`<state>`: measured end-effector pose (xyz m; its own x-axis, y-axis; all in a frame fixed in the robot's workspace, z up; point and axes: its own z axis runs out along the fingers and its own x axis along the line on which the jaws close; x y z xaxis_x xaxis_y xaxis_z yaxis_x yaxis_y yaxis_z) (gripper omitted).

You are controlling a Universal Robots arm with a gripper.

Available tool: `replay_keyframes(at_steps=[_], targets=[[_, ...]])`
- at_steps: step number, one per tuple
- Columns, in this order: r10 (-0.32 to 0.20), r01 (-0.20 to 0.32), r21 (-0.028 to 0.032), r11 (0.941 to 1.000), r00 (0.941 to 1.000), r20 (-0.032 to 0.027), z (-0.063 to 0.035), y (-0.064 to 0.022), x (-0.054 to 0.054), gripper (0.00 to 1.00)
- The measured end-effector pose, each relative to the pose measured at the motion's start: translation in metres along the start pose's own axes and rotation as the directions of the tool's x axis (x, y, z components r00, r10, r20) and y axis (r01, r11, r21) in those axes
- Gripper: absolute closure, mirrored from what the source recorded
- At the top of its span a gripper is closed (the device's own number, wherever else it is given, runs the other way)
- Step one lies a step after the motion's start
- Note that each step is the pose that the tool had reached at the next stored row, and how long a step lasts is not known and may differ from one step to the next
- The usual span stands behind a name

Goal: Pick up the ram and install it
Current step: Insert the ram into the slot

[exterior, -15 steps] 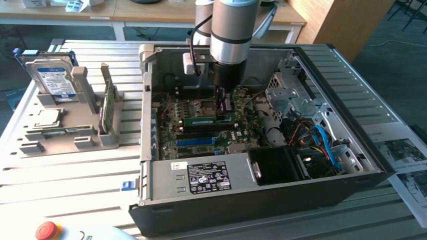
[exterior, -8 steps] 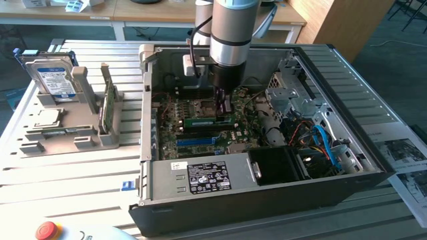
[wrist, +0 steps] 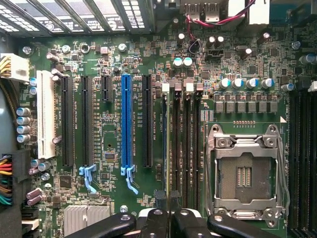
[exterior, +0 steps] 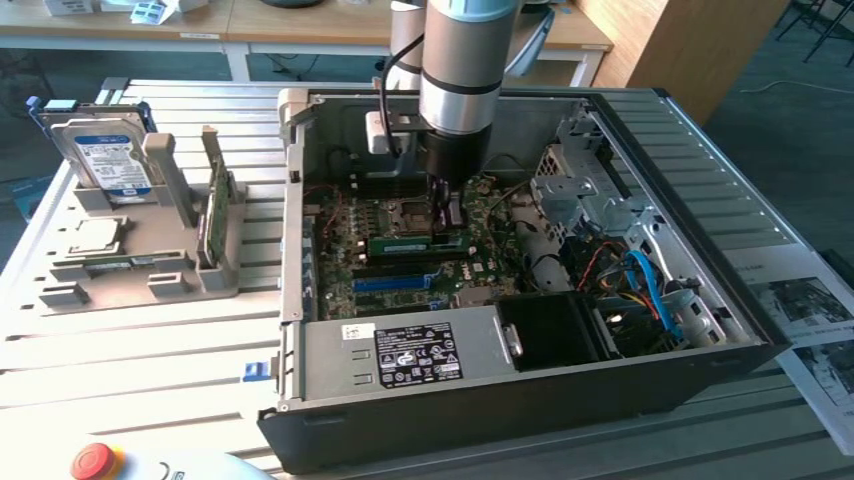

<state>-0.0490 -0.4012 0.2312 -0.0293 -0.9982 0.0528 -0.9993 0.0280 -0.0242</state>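
Over the green motherboard (exterior: 350,262) inside the black computer case (exterior: 534,405) | black two-finger gripper (exterior: 447,212): clamped on long green ram stick (exterior: 404,243) | advice: keep stick square over black memory slots (wrist: 185,148), press evenly

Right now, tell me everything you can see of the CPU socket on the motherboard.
The CPU socket is a square frame of silvery metal with bolts at its corners and a thin wire lever along one side. Its middle looks empty: a dark grey contact field with small golden rectangles at the centre, no cooler on it. It lies flat on the green motherboard beside the black memory slots; nothing touches it.
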Motion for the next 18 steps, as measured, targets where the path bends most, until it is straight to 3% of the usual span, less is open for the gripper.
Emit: replay_keyframes(at_steps=[18], targets=[[0.0, 0.0, 0.0002, 1.0, 1.0, 0.0002, 0.0005, -0.001, 0.0012, 0.88]])
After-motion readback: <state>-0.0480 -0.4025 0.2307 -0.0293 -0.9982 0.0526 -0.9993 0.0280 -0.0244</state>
